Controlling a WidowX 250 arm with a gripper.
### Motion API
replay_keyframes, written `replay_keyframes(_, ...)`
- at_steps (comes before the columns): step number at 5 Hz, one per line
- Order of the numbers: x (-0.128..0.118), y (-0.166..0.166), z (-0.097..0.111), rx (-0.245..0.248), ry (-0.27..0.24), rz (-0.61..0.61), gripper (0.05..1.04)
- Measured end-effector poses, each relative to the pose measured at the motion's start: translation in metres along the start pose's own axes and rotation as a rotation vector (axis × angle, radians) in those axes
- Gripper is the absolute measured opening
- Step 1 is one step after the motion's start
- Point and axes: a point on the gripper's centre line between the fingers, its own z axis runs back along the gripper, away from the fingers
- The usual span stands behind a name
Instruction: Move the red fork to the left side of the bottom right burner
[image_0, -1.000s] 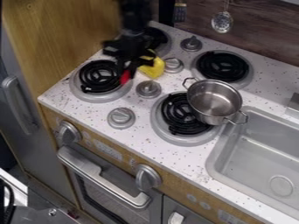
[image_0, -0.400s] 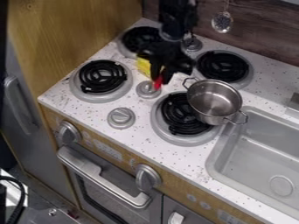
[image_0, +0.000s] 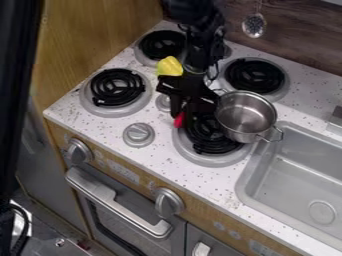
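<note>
Red fork (image_0: 179, 120) — steep long axis, end downward

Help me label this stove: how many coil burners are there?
4: the bottom left burner, the top left burner, the top right burner, and the bottom right burner, which is partly hidden by the metal pot.

The pepper (image_0: 169, 66) is yellow, the counter (image_0: 85, 131) white with dark speckles.
</note>
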Motion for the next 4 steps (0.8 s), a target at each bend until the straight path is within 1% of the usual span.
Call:
replay_keyframes(1, 0.002, 0.0014, -0.0034, -0.011, 0.017, 0.018, 0.246)
replay_keyframes(2, 0.0022, 0.0045, -0.0047, -0.017, 0.035, 0.024, 0.506)
replay_keyframes(3, 0.0028, 0.0094, -0.0033, 0.011, 0.026, 0.006, 0.813)
replay_keyframes(4, 0.0034, 0.009, 0.0039, 0.041, 0.003, -0.014, 1.001)
